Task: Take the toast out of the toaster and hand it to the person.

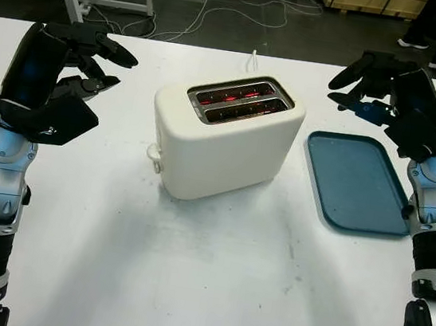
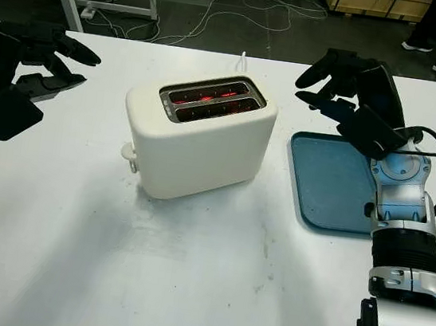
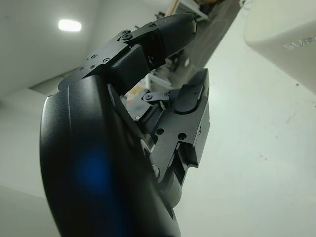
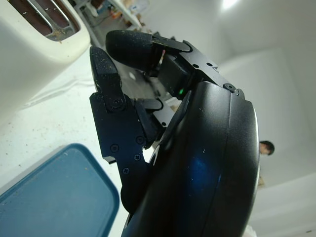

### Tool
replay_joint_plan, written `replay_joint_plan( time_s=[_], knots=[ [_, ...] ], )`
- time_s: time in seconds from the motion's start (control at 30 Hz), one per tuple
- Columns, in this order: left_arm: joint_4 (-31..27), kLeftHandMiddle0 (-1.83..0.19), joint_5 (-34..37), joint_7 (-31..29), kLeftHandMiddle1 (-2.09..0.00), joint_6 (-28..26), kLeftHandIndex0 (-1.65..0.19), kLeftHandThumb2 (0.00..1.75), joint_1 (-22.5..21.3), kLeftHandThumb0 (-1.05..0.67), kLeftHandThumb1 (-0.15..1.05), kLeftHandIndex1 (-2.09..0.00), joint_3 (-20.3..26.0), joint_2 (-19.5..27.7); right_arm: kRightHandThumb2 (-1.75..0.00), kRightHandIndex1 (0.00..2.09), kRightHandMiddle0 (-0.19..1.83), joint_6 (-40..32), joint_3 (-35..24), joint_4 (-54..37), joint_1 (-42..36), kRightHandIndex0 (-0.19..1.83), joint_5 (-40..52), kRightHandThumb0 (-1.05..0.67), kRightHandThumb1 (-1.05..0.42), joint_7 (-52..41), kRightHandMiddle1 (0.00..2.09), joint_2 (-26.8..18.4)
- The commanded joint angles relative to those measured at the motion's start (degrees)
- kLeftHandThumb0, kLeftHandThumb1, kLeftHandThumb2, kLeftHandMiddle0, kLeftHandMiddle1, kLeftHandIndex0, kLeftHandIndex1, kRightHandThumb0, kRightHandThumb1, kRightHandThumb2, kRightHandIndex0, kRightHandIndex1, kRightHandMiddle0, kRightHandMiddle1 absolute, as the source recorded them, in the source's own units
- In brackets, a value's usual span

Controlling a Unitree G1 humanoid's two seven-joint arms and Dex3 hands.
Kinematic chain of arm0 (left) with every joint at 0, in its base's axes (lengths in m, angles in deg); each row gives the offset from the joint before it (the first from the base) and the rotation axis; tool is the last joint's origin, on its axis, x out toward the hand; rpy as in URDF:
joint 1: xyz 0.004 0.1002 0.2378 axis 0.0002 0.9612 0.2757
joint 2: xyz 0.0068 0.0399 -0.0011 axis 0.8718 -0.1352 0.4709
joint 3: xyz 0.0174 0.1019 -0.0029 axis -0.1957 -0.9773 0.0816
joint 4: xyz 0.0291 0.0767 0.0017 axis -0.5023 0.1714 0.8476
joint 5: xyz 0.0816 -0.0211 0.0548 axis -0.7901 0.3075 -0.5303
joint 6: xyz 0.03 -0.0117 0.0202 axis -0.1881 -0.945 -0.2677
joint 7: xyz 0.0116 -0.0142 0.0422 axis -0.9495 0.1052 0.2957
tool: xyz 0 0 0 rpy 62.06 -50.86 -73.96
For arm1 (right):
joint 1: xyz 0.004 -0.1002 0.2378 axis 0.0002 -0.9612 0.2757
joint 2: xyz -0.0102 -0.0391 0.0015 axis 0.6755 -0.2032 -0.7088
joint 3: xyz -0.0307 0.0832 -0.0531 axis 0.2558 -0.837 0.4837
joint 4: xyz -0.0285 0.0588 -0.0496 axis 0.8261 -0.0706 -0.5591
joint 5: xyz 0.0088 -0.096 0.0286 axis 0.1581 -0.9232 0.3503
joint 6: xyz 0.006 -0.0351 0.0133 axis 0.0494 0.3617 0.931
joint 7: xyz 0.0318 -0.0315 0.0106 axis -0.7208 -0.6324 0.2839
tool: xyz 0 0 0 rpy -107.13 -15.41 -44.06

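Left robot hand is up off the counter, holding nothing, fingers extended toward the toaster, which sits well to its inner side. Nothing between the two.

Toaster is cream, two slots facing up, both glowing red inside. Can't tell whether toast is in there: nothing sticks up above the slot rims, so if there's a slice it's sunk low. Lever knob is on the end face nearest the left robot hand, low on the body.

Right robot hand is also raised and holds nothing, fingers pointing at the toaster's far end, close but not touching. Blue tray lies flat on the counter right under and behind that hand's wrist.

A person's legs and shoes are on the floor beyond the counter, behind the right robot hand.

Step in hand, my read: reach and get the toast exposed; nothing grasped yet.

How to do it well:
- elements look live, so keep fingers out of the slots until the slice is raised
- approach straight down from above the slot, pinch only the top edge of the toast
- light grip, toast crumbles
- brace the toaster body with the other hand if it slides
- lift vertical until clear of the rim, then swing toward the person.
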Motion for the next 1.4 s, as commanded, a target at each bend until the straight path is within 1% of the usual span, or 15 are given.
replay_joint_plan(
  time_s=[0.0,0.1,0.23,0.43,0.47,0.57,0.73,0.8,0.97,1.03,1.17,1.27,1.37],
  knots=[
    [0.3,-0.93,-0.3,0.3,-1.09,0.8,-0.97,0.0,-0.1,0.12,0.84,-0.58,-0.1,0.5,0.0,1.44,0.71,0.8,0.0,0.4,-0.2,0.79,-0.4,-0.37,-0.83,0.8,1.23,-0.1],
    [0.4,-0.95,0.1,0.1,-1.09,0.9,-0.97,0.0,-0.1,0.12,0.84,-0.58,0.0,0.5,0.0,1.48,0.71,1.3,0.1,0.7,-0.1,0.78,-0.6,-0.37,-0.83,1.0,1.25,-0.1],
    [0.5,-0.96,0.3,0.3,-1.11,1.2,-0.97,0.0,-0.1,0.14,0.84,-0.58,0.0,0.3,0.0,1.48,0.72,0.2,0.0,0.1,-0.2,0.77,-0.7,-0.35,-0.83,1.0,1.24,-0.1],
    [-0.1,-0.92,-0.2,0.1,-1.08,0.2,-0.96,0.01,0.0,0.1,0.85,-0.58,-0.1,0.4,0.0,1.48,0.72,1.6,-0.3,1.4,0.0,0.78,0.2,-0.34,-0.83,0.2,1.24,0.0],
    [-0.3,-0.92,-0.2,0.2,-1.08,0.0,-0.96,0.01,0.0,0.11,0.85,-0.58,0.0,0.3,0.0,1.47,0.72,1.7,-0.2,1.4,0.0,0.78,0.1,-0.33,-0.83,0.2,1.24,-0.1],
    [0.6,-0.93,0.3,0.3,-1.08,1.4,-0.96,0.01,-0.1,0.15,0.85,-0.58,0.1,0.3,0.0,1.48,0.73,1.5,-0.2,1.5,0.0,0.79,0.2,-0.31,-0.83,0.1,1.26,-0.1],
    [-0.6,-0.93,-0.2,-0.1,-1.09,-0.6,-0.96,0.01,0.0,0.13,0.85,-0.58,-0.1,0.3,0.0,1.47,0.73,1.6,0.1,1.5,0.0,0.79,-0.6,-0.33,-0.84,0.1,1.25,-0.5],
    [-0.5,-0.93,0.1,-0.1,-1.09,-0.4,-0.95,0.01,0.0,0.12,0.85,-0.58,0.0,0.3,0.0,1.46,0.74,0.8,-0.1,1.4,0.0,0.81,0.1,-0.34,-0.84,-0.4,1.24,-0.3],
    [0.6,-0.95,0.4,0.1,-1.1,1.3,-0.96,0.0,-0.1,0.14,0.85,-0.59,0.1,0.5,-0.01,1.39,0.8,2.5,-0.1,2.1,0.2,0.88,-0.1,-0.31,-0.89,-0.3,1.25,-0.3],
    [0.3,-0.93,0.2,0.0,-1.09,0.8,-0.96,0.0,-0.1,0.13,0.85,-0.59,0.0,0.5,-0.01,1.37,0.82,2.9,0.0,2.1,0.1,0.91,-0.5,-0.3,-0.91,-0.1,1.23,-0.3],
    [-0.4,-0.94,-0.1,-0.1,-1.08,-0.1,-0.96,0.01,0.1,0.11,0.85,-0.58,0.0,0.5,-0.02,1.36,0.84,4.0,0.0,2.9,0.3,0.93,-0.8,-0.31,-0.92,0.4,1.22,-0.3],
    [0.3,-0.94,0.1,0.1,-1.09,0.7,-0.96,0.0,0.0,0.11,0.85,-0.58,0.1,0.4,-0.02,1.37,0.84,4.4,-0.1,3.3,0.3,0.93,-0.4,-0.29,-0.92,0.2,1.22,-0.2],
    [0.7,-0.94,0.5,0.0,-1.09,1.2,-0.96,0.0,0.0,0.12,0.85,-0.58,0.1,0.4,-0.05,1.39,0.84,4.7,-0.1,3.8,0.5,0.94,-0.3,-0.31,-0.92,-0.2,1.22,-0.4]
  ],
)
